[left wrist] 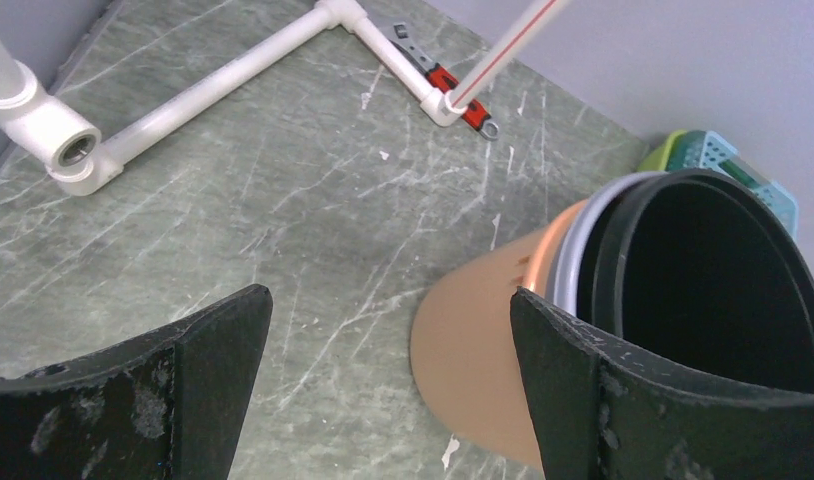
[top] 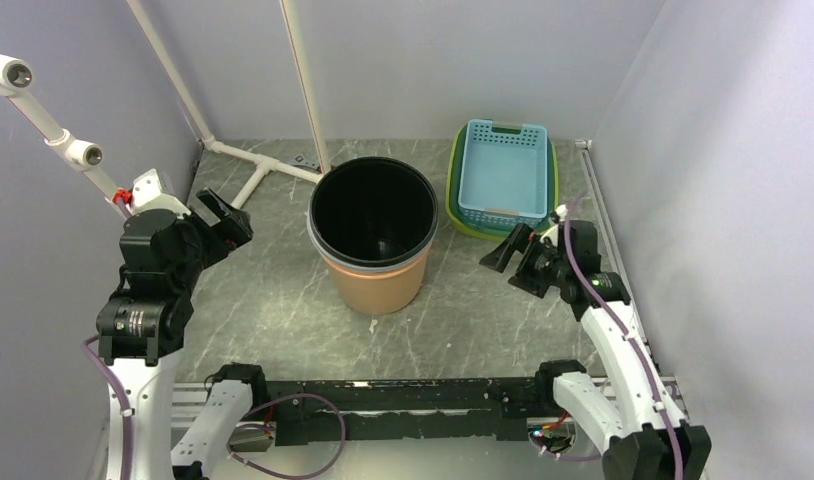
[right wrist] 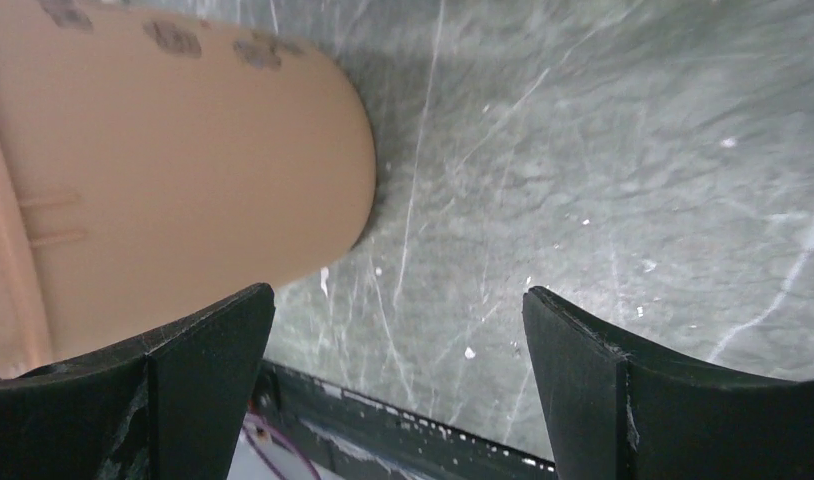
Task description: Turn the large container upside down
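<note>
The large container (top: 375,285) is a tan bucket with a grey rim and a black inside. It stands upright, mouth up, in the middle of the table. It also shows in the left wrist view (left wrist: 488,340) and the right wrist view (right wrist: 173,170). My left gripper (top: 226,222) is open and empty, raised to the left of the bucket and apart from it. My right gripper (top: 510,256) is open and empty, to the right of the bucket, pointing at it with a gap between. In the wrist views the left gripper (left wrist: 388,385) and right gripper (right wrist: 398,385) have wide-apart jaws.
A light blue basket (top: 503,172) nested in a green one (top: 452,200) sits at the back right. White pipes (top: 268,165) lie at the back left, with a wrench (left wrist: 445,82) beside them. A black rail (top: 403,405) runs along the near edge. Walls close in on both sides.
</note>
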`<state>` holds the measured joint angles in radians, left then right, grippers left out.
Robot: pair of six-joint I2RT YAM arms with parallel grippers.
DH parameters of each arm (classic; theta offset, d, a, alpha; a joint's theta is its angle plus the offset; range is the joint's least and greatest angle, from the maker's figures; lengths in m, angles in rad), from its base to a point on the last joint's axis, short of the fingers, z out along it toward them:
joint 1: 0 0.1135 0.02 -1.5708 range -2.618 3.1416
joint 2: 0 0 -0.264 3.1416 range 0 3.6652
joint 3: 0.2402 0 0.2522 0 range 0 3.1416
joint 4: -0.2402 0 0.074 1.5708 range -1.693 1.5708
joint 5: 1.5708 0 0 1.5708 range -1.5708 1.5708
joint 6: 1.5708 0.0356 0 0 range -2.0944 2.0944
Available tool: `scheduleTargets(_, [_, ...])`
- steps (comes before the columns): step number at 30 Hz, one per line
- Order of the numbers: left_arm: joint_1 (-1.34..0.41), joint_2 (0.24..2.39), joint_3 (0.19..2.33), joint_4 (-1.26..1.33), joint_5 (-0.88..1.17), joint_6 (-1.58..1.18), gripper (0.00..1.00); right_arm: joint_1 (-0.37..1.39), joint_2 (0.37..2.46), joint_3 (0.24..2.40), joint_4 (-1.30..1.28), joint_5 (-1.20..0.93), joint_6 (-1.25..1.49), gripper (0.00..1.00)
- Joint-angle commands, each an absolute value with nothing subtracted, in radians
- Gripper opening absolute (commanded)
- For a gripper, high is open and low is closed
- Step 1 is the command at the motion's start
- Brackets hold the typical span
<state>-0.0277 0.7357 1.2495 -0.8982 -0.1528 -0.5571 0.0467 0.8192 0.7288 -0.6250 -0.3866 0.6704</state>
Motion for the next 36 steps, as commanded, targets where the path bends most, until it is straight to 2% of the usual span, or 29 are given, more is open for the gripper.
scheduleTargets(1, [-0.027, 0.734, 1.31, -0.932, -0.073, -0.516, 0.95, 0.179, 0.863, 0.734, -0.601, -0.405, 0.624, 1.0])
scheduleTargets(4, [-0.027, 0.733, 1.322, -0.961, -0.064, -0.498, 0.95, 0.384, 0.925, 0.73, -0.551, -0.264, 0.697, 1.0])
scheduleTargets(7, [-0.027, 0.73, 1.335, -0.995, -0.079, -0.475, 0.95, 0.479, 0.999, 0.699, -0.429, -0.22, 0.796, 1.0])
scheduleTargets(11, [-0.028, 0.716, 1.349, -1.003, -0.097, -0.459, 0.95, 0.521, 1.073, 0.688, -0.261, -0.224, 0.837, 1.0])
scheduleTargets(15, [-0.028, 0.717, 1.368, -0.997, -0.111, -0.438, 0.95, 0.546, 1.186, 0.759, -0.232, -0.196, 0.78, 1.0])
scheduleTargets(25, [-0.028, 0.73, 1.367, -0.954, -0.087, -0.46, 0.95, 0.657, 1.536, 1.057, -0.275, -0.336, 0.596, 1.0])
scheduleTargets(28, [-0.028, 0.736, 1.378, -0.966, -0.086, -0.461, 0.95, 0.666, 1.579, 1.151, -0.433, -0.222, 0.561, 1.0])
scheduleTargets(32, [-0.028, 0.732, 1.374, -0.986, -0.108, -0.445, 0.95, 0.665, 1.533, 1.234, -0.616, 0.123, 0.502, 1.0])
scheduleTargets(36, [-0.027, 0.726, 1.345, -0.968, -0.107, -0.443, 0.95, 0.644, 1.491, 1.298, -0.667, 0.376, 0.391, 1.0])
